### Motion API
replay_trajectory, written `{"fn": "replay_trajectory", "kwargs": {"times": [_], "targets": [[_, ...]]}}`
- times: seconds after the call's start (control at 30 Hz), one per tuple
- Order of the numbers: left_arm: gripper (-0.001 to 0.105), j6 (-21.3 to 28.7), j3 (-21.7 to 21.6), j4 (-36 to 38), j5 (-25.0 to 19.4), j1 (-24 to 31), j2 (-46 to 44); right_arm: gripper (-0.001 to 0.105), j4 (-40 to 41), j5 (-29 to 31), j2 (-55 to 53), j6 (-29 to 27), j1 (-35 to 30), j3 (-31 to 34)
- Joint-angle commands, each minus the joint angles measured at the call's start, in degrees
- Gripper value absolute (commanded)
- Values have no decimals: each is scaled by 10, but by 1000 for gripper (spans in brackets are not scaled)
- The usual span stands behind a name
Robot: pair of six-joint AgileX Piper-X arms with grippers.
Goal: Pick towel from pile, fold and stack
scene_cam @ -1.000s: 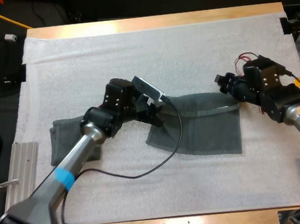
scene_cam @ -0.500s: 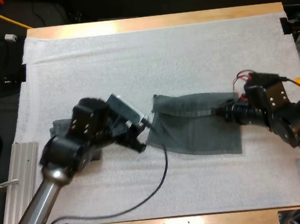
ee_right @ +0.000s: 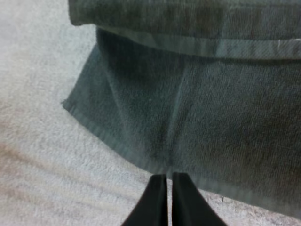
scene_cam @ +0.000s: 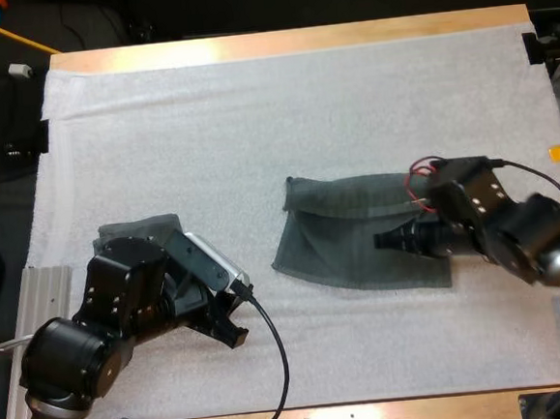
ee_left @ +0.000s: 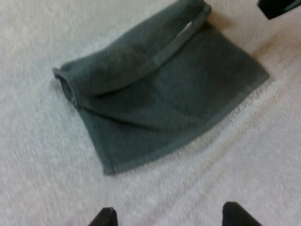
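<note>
Since half a second ago the left hand [scene_cam: 229, 326] has drawn back from the half-folded towel [scene_cam: 335, 234], which now lies well ahead of it on the white mat [scene_cam: 254, 124]; its fingers stand apart, holding nothing. The right hand [scene_cam: 380, 242] has advanced over that towel, fingers pressed together on nothing, tips well above its middle. Count: two towels, the second towel [scene_cam: 136, 230] just behind the left hand.

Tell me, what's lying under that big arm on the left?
A dark grey-green towel lies on the white mat under the left arm; its far edge sticks out. The arm covers the rest, so I cannot tell whether it is one folded towel or a stack.
</note>
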Motion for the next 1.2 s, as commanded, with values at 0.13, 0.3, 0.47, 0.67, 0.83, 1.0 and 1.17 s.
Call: {"fn": "replay_trajectory", "kwargs": {"times": [0.13,0.3,0.47,0.67,0.83,1.0,1.17], "targets": [[46,-5,-3,11,4,0,-2,0,22,-10,87,-6,-1,-50],[46,-7,-3,11,4,0,-2,0,22,-10,169,-6,-8,-94],[46,-13,-3,11,4,0,-2,0,26,-13,243,-6,-20,-136],[46,-13,-3,15,4,0,-2,0,32,-14,299,-9,-48,-160],[46,-13,-3,27,4,0,-2,0,31,-14,327,-19,-73,-160],[46,-13,-3,28,4,0,-2,0,30,-13,350,-36,-85,-160],[46,-13,-3,28,4,0,-2,0,16,-2,375,-46,-85,-160]]}}
